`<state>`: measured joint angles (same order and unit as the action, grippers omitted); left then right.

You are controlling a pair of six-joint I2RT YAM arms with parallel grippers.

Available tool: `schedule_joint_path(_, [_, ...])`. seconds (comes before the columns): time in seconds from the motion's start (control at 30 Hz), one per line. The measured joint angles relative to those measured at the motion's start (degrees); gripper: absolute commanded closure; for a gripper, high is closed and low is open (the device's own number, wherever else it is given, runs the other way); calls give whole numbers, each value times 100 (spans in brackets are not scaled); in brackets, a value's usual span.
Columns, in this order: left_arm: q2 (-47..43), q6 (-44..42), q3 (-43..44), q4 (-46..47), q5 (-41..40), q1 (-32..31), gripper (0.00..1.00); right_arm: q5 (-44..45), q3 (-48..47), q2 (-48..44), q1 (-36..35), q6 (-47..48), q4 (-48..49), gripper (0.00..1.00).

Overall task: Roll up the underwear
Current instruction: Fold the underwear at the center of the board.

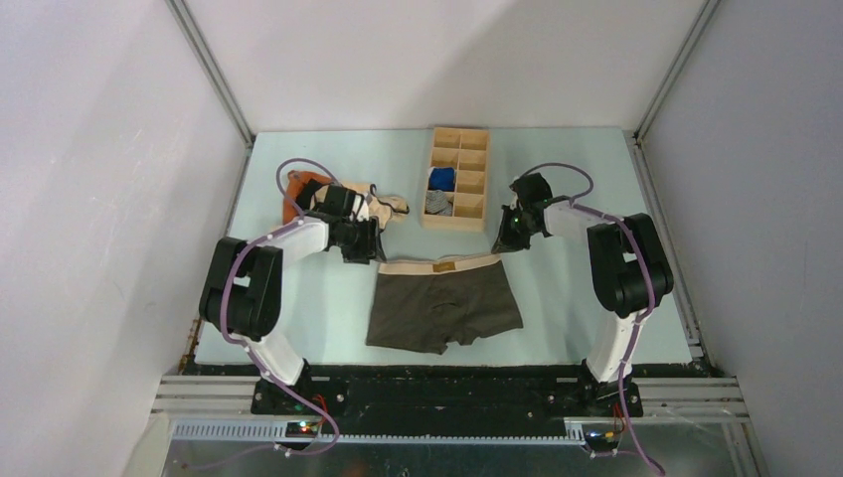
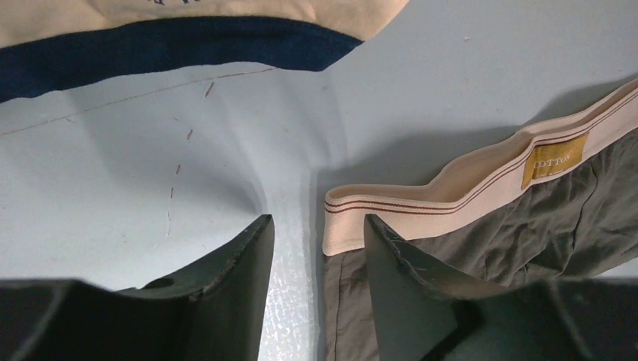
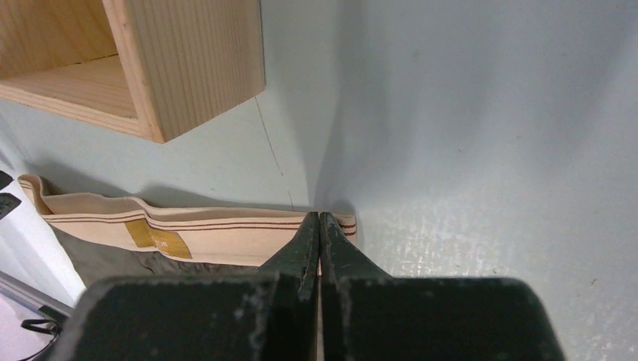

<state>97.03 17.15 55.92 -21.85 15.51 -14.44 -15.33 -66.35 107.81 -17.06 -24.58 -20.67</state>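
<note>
The underwear (image 1: 444, 303) lies flat at the table's middle, its pale waistband (image 1: 440, 265) on the far side. My left gripper (image 1: 363, 253) is open at the waistband's left end. In the left wrist view the left gripper (image 2: 320, 226) straddles that corner of the underwear (image 2: 527, 218): one finger stands over bare table, the other over the dark fabric. My right gripper (image 1: 505, 243) is at the waistband's right end. In the right wrist view the right gripper (image 3: 320, 218) is shut on the end of the waistband (image 3: 226, 233), with a pale sliver showing between the fingers.
A wooden divided box (image 1: 457, 179) stands just behind the underwear, holding a blue roll (image 1: 441, 178) and a grey roll (image 1: 437, 202); its corner (image 3: 188, 68) is close to my right gripper. A cream-and-orange garment (image 1: 303, 194) lies behind my left gripper.
</note>
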Motion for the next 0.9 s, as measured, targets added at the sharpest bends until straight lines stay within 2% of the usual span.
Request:
schedule_joint_path(0.13, [37,-50,2,39,-2,-2,62,109,-24,0,2,24,4,100])
schedule_joint_path(0.4, [238,-76,85,153,101,-39,56,140,-28,2,76,133,66,100])
schedule_joint_path(0.6, [389,-90,184,280,328,-116,65,146,-28,2,90,225,98,100])
schedule_joint_path(0.77, [636,-129,407,332,437,-214,85,146,-28,2,85,247,105,100])
schedule_joint_path(0.9, [680,-142,452,315,367,-243,96,129,-28,-17,76,367,107,100])
